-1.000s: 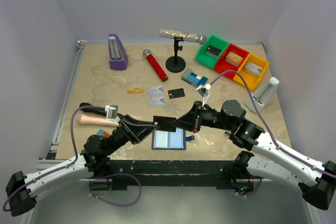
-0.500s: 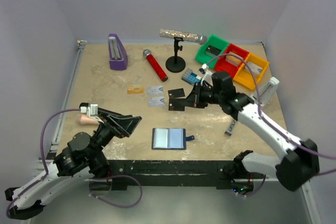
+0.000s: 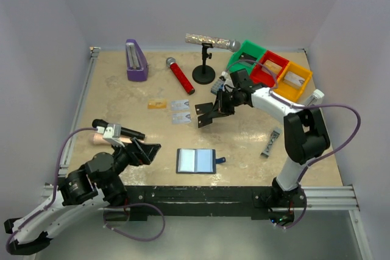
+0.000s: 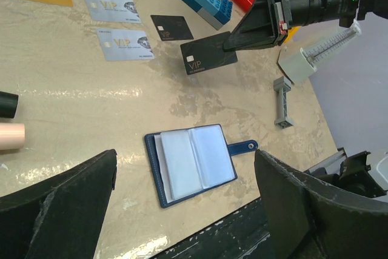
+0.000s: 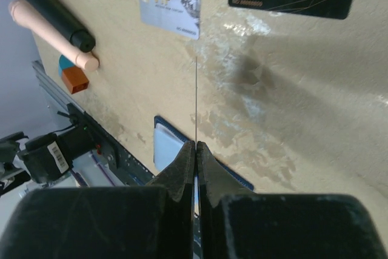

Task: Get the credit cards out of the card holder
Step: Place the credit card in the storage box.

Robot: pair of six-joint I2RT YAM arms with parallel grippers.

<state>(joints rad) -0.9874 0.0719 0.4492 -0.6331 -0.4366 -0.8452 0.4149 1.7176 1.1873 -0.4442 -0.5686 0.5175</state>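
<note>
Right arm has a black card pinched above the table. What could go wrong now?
The right end effector grips the held black card by one edge only; it could slip or twist out. Released here, it might land on the other black card or the silver cards, overlapping them.

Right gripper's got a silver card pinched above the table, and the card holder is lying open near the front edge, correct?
Not quite. The card in the right gripper is a black card, not silver; the left wrist view shows this. Both silver cards lie flat on the table. The card holder does lie open near the front edge.
</note>
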